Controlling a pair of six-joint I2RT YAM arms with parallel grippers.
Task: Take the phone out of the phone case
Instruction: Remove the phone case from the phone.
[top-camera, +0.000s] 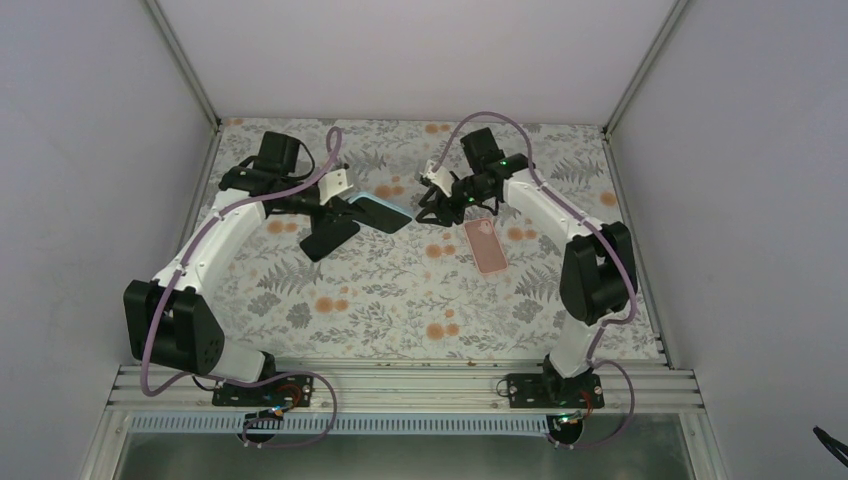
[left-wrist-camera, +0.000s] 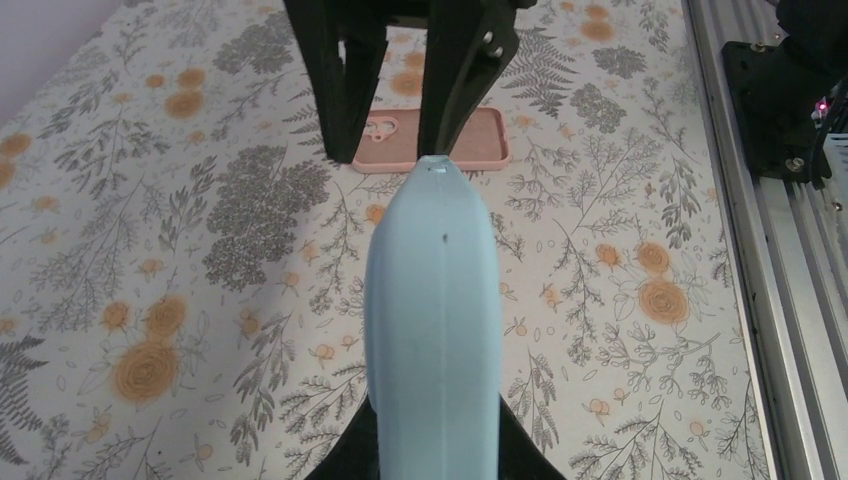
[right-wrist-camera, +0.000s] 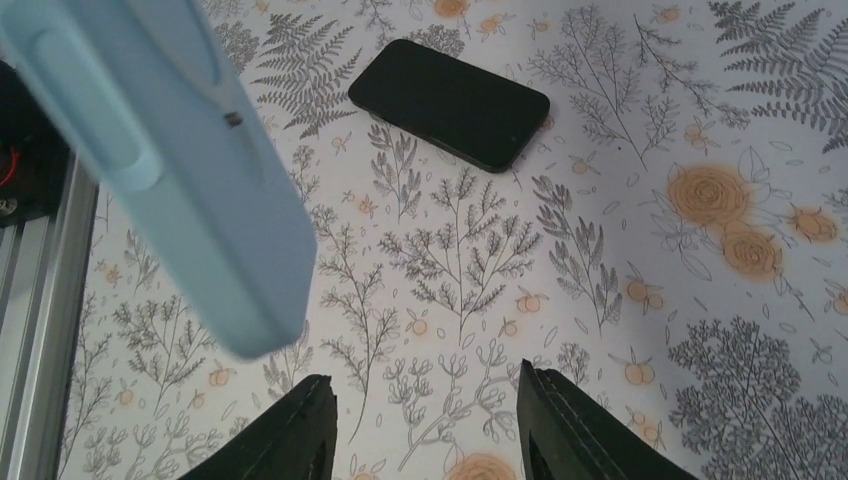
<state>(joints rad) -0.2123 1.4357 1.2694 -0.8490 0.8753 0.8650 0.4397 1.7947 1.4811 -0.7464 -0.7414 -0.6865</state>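
Left gripper (top-camera: 338, 207) clenched on blue phone case (left-wrist-camera: 435, 300); right gripper (right-wrist-camera: 425, 405), jaws apart and empty, should square up on the case tip at its 10 o'clock before pinching.

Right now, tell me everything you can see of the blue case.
The blue case is pale blue, smooth and matte, like soft plastic. Its edges show a thin seam, a tiny hole and a raised button strip. The left hand is shut on one end and holds it off the table, its free end towards the right hand, which is not touching it. Its face looks dark from above.
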